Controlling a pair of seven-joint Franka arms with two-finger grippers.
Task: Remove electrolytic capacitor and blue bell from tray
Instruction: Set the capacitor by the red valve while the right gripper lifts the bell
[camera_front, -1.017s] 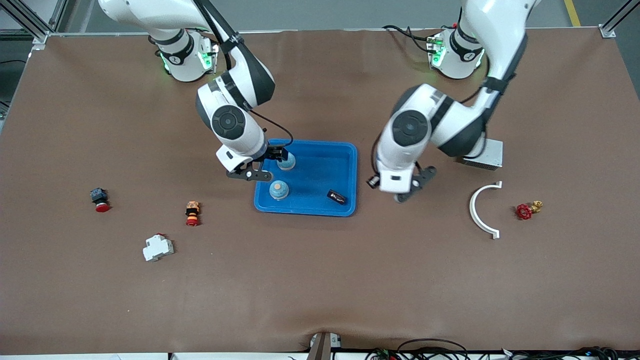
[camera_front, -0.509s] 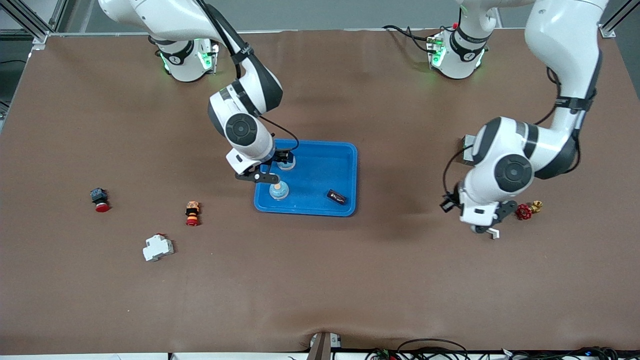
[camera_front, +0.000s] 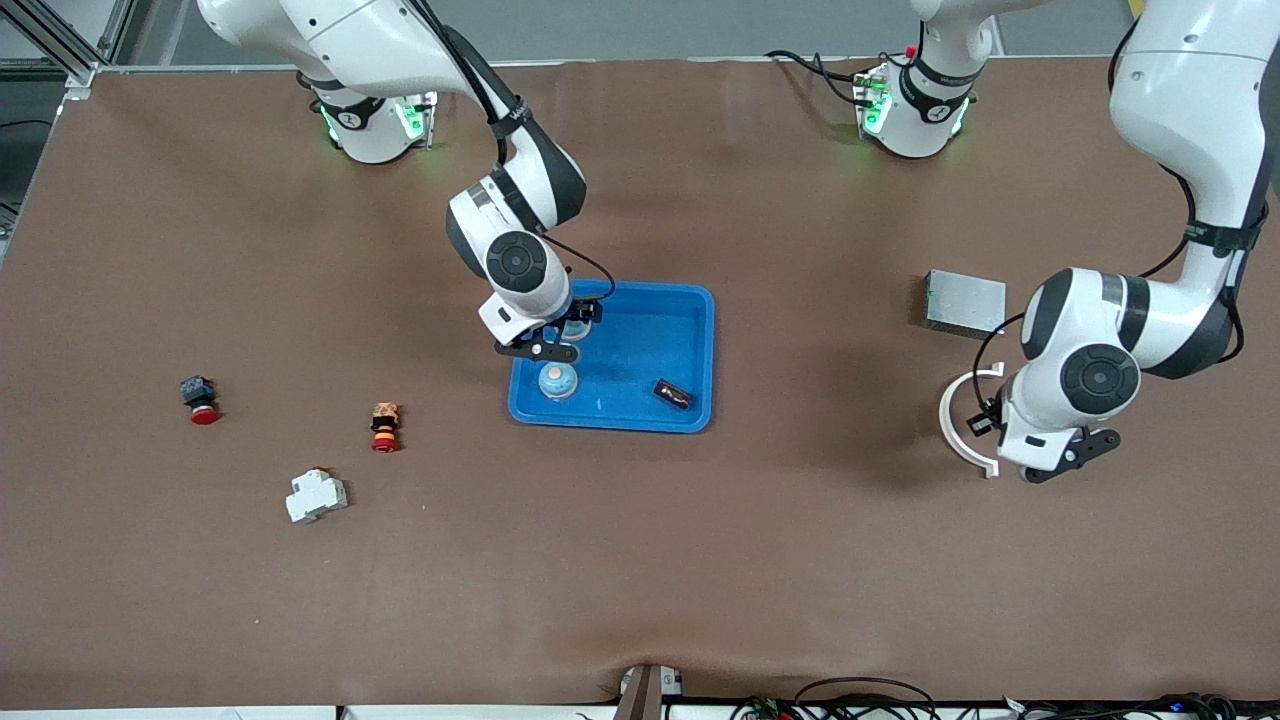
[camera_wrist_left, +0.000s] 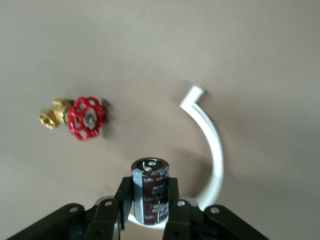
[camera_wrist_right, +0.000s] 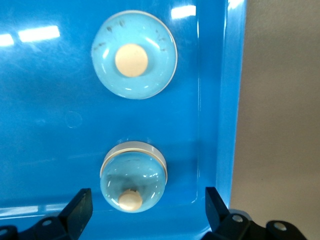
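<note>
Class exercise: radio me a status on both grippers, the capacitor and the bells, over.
Left gripper shut on capacitor, over the white curved piece. Right gripper open over the blue tray, fingers astride one bell; second bell beside it. Nothing blocking.

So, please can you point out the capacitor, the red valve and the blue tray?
capacitor (camera_wrist_left: 150, 192): left wrist view, on its dark sleeve.
red valve (camera_wrist_left: 86, 118): left wrist view, on its handwheel.
blue tray (camera_front: 700, 345): front view, on its rim.

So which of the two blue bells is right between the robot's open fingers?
The bell farther from the front camera, in the blue tray. It sits between the open right gripper fingers; the other bell stands clear, nearer the camera.
</note>
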